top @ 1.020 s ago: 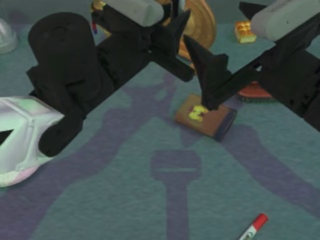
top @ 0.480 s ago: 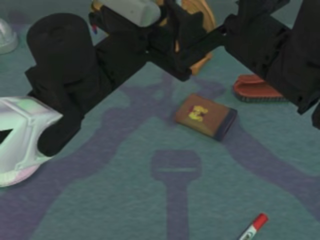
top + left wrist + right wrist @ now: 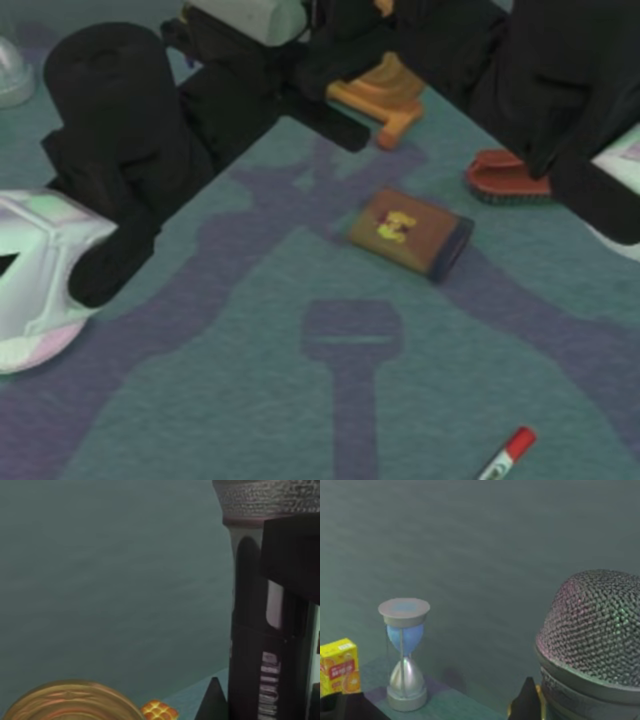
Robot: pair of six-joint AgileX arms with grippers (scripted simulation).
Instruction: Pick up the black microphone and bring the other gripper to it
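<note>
Swung closer, the right end effector (image 3: 527, 700) meets the left-clamped black microphone (image 3: 260, 610).

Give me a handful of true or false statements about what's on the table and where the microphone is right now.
1. The red-capped marker lies at the table's near edge, toward the right. True.
2. The brown box with the yellow print stands on top of the red brush. False: it lies flat on the table, apart from the red brush.
3. The black microphone lies flat on the table. False: it is raised, its mesh head close before the right wrist camera.
4. An hourglass with blue glass stands beside a yellow juice carton. True.
5. The hourglass has tipped over. False: it stands upright.
</note>
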